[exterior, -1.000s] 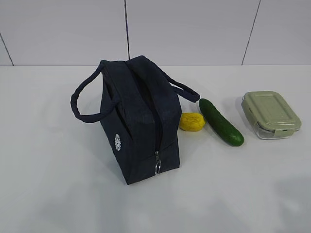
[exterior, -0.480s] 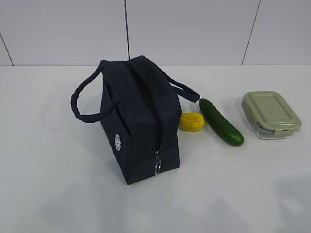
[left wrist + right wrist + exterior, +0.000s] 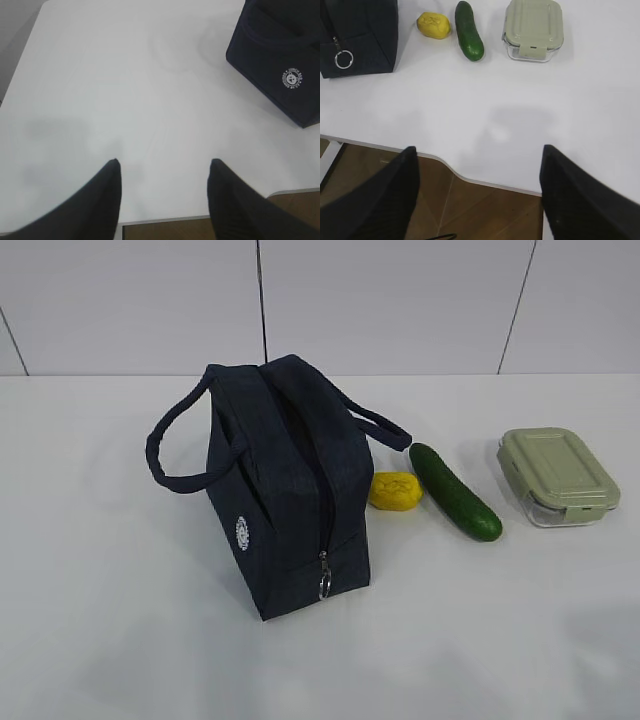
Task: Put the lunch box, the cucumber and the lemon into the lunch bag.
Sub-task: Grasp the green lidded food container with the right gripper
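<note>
Seen from the front, the lunch bag (image 3: 285,485) stands unzipped on the white worktop (image 3: 120,640), with lemon (image 3: 394,490), cucumber (image 3: 453,492) and lunch box (image 3: 556,476) lined up to its right. My left hand (image 3: 164,167) hovers parted and empty near the worktop's edge. My right hand (image 3: 479,155) hangs wide apart, holding nothing.

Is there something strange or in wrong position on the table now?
Nothing stands out. The lunch bag stands upright with its zipper open; the lemon, the cucumber and the lidded lunch box lie in a row beside it, undamaged, nothing spilled.
</note>
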